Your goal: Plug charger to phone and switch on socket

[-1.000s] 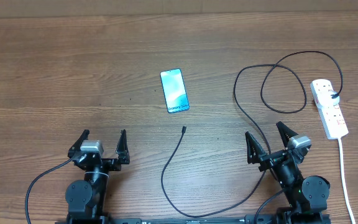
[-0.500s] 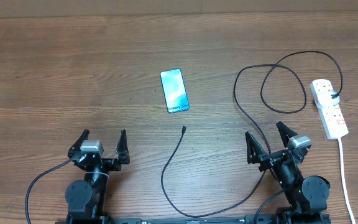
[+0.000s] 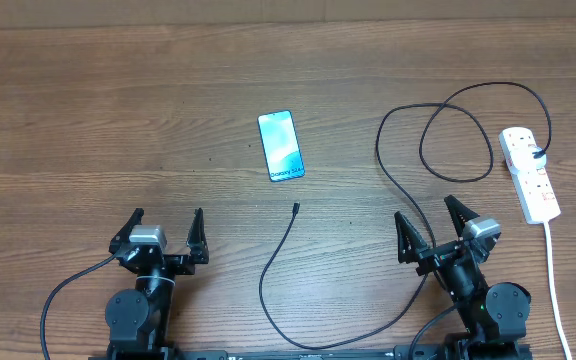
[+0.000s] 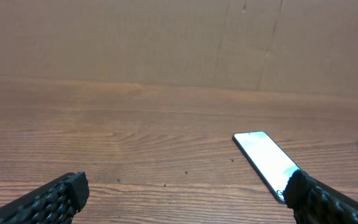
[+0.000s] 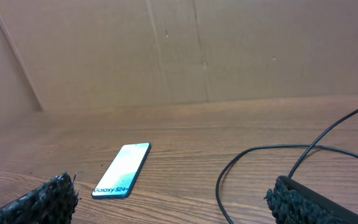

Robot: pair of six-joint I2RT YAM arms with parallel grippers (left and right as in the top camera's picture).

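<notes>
Left fingers (image 3: 196,230) and right fingers (image 3: 406,238) apart, I'd pinch the limp, light charger (image 3: 288,236) behind its tip (image 3: 295,209), six o'clock of the phone (image 3: 281,146).

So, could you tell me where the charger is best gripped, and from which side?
Probably the charger just behind its connector tip, from above, straddling the cable across its run. That end lies flat and fairly straight, pointing toward the phone, so a hold there keeps the tip steerable.
</notes>
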